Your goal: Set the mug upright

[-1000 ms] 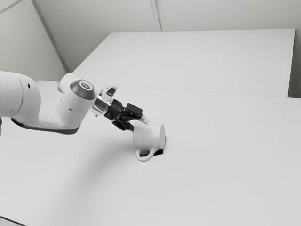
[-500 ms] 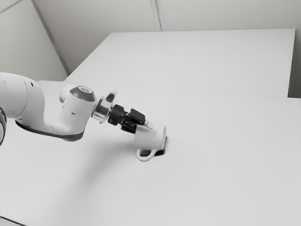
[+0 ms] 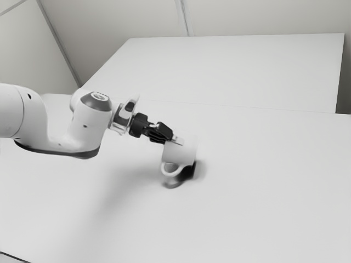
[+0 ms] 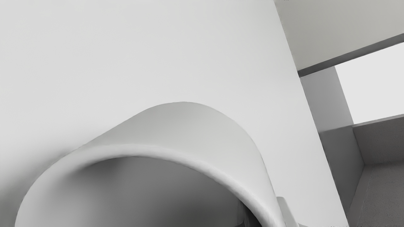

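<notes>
White mug (image 3: 180,154) fast in the tool (image 3: 175,140).

A plain white mug (image 3: 182,149) with smooth, rounded walls, a thick rim (image 4: 151,152) and one looped handle (image 3: 163,170) is held by its wall at the rim. It is tilted, not upright, its open mouth turned toward the arm and its grey-shaded inside exposed. The handle is turned downward in the exterior view, set apart from the shadow (image 3: 172,184) cast beneath it on the bench (image 3: 263,192). The mug is placed well in from the bench's far edge; whether its base is touched by the bench cannot be told.
</notes>
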Controlling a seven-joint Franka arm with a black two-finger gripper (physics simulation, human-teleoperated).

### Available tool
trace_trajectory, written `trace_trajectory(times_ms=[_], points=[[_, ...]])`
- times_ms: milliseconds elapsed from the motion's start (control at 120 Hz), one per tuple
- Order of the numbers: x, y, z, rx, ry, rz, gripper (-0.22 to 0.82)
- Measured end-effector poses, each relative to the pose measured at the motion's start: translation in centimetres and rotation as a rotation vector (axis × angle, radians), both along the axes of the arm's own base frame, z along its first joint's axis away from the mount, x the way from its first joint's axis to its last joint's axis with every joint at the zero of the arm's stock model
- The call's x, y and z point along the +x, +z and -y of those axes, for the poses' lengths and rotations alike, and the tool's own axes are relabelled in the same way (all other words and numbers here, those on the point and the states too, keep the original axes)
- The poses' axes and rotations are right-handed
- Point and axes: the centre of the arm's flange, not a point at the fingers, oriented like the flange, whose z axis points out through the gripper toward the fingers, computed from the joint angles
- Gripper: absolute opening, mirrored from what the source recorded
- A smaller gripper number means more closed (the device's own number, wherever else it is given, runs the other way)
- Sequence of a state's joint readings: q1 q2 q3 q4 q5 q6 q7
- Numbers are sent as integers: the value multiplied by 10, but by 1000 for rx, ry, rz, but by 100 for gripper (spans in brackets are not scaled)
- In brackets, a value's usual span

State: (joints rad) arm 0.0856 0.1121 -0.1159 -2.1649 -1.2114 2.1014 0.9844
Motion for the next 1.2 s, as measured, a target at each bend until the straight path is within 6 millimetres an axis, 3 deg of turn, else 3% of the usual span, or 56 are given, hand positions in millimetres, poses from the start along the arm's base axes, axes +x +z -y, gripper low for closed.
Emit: trace_trajectory(times_ms=[150,267,500,700,875,1200], points=[[-2,42,13,89,-70,87,-16],[2,75,14,280,-174,135,-17],[-11,105,13,696,-324,57,-18],[-31,101,11,954,-313,-57,-18],[-59,65,10,1063,-241,-95,-18],[-74,21,8,1092,-70,-68,-18]])
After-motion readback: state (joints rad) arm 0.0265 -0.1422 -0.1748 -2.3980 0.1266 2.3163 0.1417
